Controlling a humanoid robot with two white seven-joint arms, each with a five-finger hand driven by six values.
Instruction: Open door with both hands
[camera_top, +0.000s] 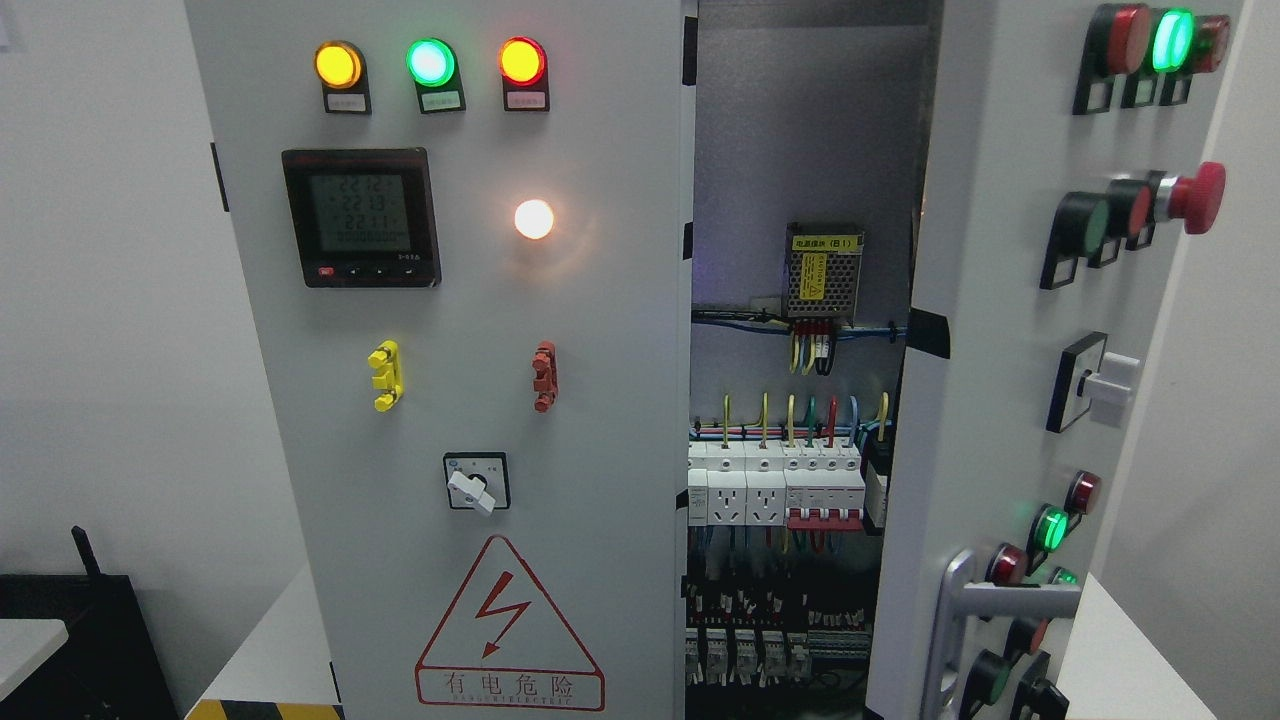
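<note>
A grey electrical cabinet fills the head view. Its left door (450, 400) is closed flat and carries three lit lamps, a digital meter (361, 217), yellow and red clips, a rotary switch (476, 483) and a red warning triangle. The right door (1010, 350) is swung outward, partly open, with a silver handle (965, 610) at its lower edge and several push buttons and lamps on its face. Between the doors the interior (790, 400) shows a power supply, wires and breakers. Neither of my hands nor arms appears.
A white table surface (270, 650) holds the cabinet, with yellow-black hazard tape at its front left edge. A dark object (80, 640) stands at the lower left. A red mushroom button (1195, 196) sticks out from the open door.
</note>
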